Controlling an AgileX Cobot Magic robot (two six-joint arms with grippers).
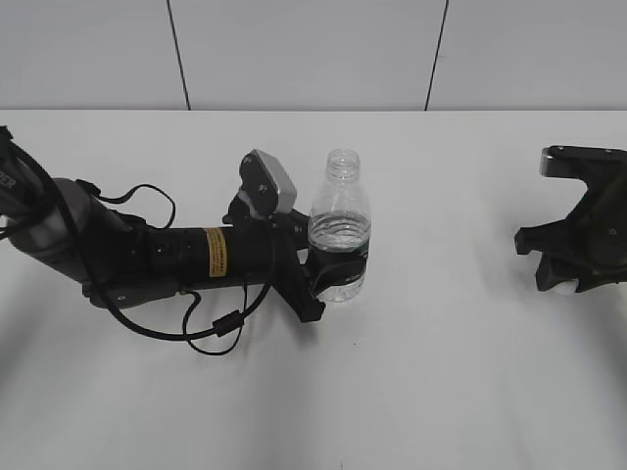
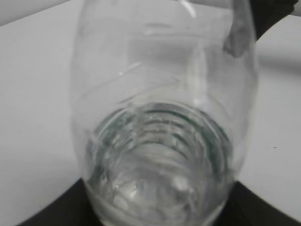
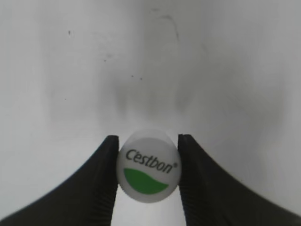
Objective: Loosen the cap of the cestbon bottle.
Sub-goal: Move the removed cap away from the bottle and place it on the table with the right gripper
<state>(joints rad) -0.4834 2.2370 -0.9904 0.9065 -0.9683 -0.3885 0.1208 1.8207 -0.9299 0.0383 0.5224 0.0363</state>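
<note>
The small white round plastic cap [image 3: 148,172] was pinched by the right gripper [image 3: 148,175], far right of the clear ribbed plastic bottle [image 1: 340,235] clamped by the left gripper [image 1: 318,274]; a weak pinch could drop it

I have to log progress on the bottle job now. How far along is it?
Done, it seems: the cap is off, since the cestbon bottle stands on the table with a bare open neck. In hand: the left claw grips the bottle's clear lower body, and the right claw holds the cap between its fingers, well away from the bottle. Left: probably only setting the cap down and letting go.
</note>
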